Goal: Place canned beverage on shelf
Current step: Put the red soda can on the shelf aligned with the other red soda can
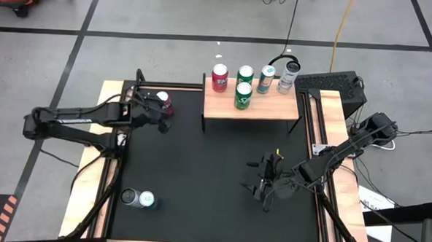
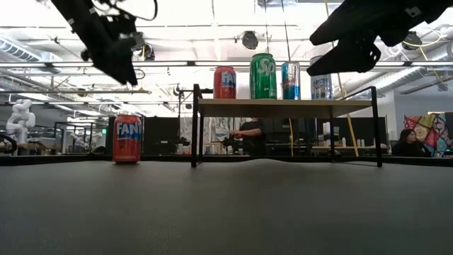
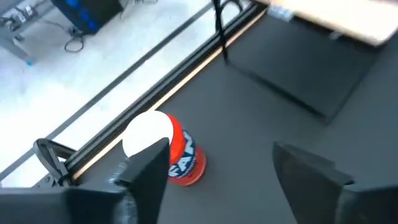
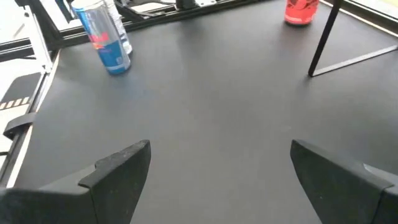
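left gripper (image 3: 217, 180) open, empty, by fanta can (image 3: 177, 152); i'd centre, grip mid-body, lift to shelf (image 1: 275, 107).

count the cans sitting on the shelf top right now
5, all on the light-wood plank shelf: red can, two green cans, blue can, pale can.

Left gripper (image 1: 165, 119) raised, fingers parted (nothing between them). Right gripper (image 1: 263, 183) raised, fingers spread wide.

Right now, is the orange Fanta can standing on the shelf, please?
No, the orange Fanta can stands on the black mat, left of the shelf.
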{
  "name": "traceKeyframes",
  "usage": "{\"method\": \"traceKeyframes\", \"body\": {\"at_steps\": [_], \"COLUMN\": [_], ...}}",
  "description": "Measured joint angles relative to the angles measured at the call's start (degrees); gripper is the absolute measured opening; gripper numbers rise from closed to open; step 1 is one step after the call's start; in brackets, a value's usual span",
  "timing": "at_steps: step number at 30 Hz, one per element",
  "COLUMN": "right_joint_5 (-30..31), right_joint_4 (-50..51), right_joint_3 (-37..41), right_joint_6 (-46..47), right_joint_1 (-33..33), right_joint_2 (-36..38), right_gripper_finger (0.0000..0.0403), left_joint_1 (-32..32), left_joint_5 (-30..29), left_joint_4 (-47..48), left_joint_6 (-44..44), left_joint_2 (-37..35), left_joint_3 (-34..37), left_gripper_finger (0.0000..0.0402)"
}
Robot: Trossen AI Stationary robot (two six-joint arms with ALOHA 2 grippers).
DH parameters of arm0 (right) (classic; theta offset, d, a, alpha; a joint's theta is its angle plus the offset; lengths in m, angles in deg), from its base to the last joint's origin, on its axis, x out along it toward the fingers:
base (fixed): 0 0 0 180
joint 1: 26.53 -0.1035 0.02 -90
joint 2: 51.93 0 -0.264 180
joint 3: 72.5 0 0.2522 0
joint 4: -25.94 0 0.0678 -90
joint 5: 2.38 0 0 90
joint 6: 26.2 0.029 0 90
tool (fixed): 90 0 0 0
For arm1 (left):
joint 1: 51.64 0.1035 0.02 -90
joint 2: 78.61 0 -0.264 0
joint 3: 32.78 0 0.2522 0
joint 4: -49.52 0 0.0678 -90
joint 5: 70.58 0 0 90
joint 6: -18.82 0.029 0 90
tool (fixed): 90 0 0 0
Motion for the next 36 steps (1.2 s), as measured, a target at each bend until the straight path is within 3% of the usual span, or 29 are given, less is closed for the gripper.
{"method": "traceKeyframes", "body": {"at_steps": [6,14,21,28,36], "right_joint_5": [-1.2,-1.2,-1.2,-1.1,-1.0], "right_joint_4": [0.1,1.3,1.8,2.7,2.7], "right_joint_3": [0.0,0.0,0.0,0.0,0.0], "right_joint_6": [0.0,0.2,0.2,0.2,-0.2], "right_joint_1": [0.0,-0.8,-0.8,-0.8,-0.7], "right_joint_2": [0.0,0.0,0.0,0.0,0.0], "right_gripper_finger": [0.0375,0.0375,0.0375,0.0375,0.0375], "left_joint_1": [12.7,24.5,29.1,31.5,33.2], "left_joint_5": [8.6,13.8,21.8,21.4,22.2], "left_joint_4": [-7.5,-10.6,-13.7,-14.2,-15.3], "left_joint_6": [8.0,14.2,15.8,16.8,17.0], "left_joint_2": [2.3,4.1,7.5,12.3,15.1], "left_joint_3": [4.0,5.4,5.4,5.5,5.3], "left_gripper_finger": [0.0337,0.035,0.035,0.0346,0.0294]}}
